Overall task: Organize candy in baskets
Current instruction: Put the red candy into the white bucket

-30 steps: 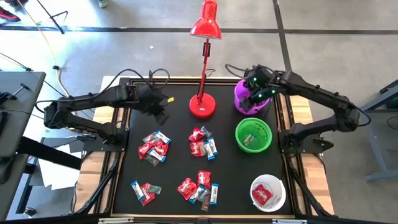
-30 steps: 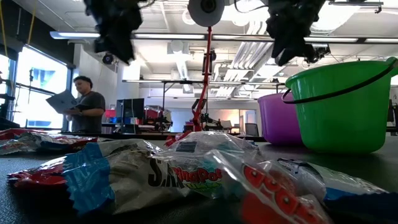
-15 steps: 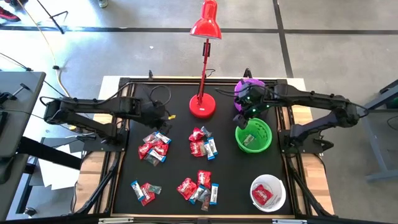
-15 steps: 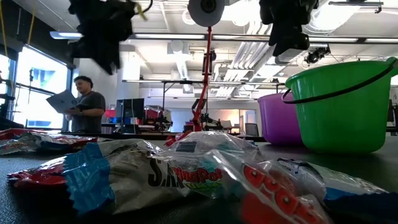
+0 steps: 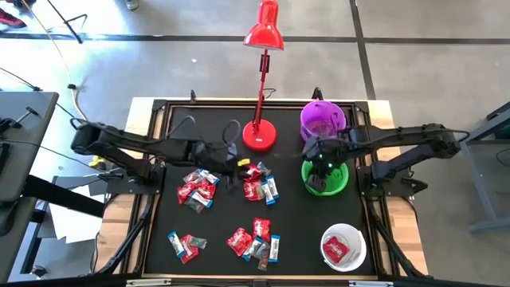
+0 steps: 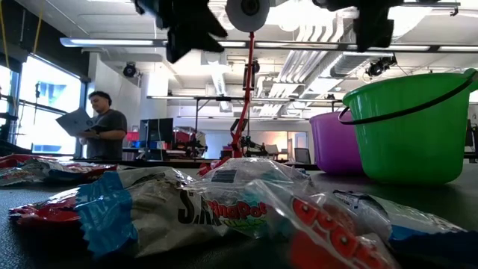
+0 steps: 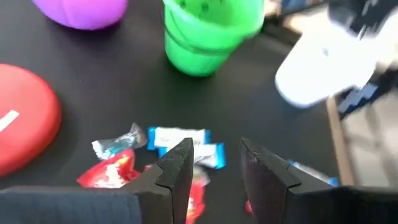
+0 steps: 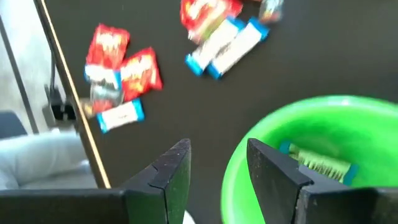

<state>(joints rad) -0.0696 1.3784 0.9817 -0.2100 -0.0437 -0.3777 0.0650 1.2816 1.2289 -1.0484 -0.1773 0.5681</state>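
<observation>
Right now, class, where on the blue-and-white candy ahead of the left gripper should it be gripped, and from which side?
Probably from above, across the narrow middle of the blue-and-white candy: it lies flat and long. The left gripper is open nearby.

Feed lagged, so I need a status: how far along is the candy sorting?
Barely started. Done: the green basket holds a candy and the white basket a red one. In hand: nothing; the left gripper is open over the middle pile, and the right gripper is open above the green basket. Left: four piles on the table.
</observation>
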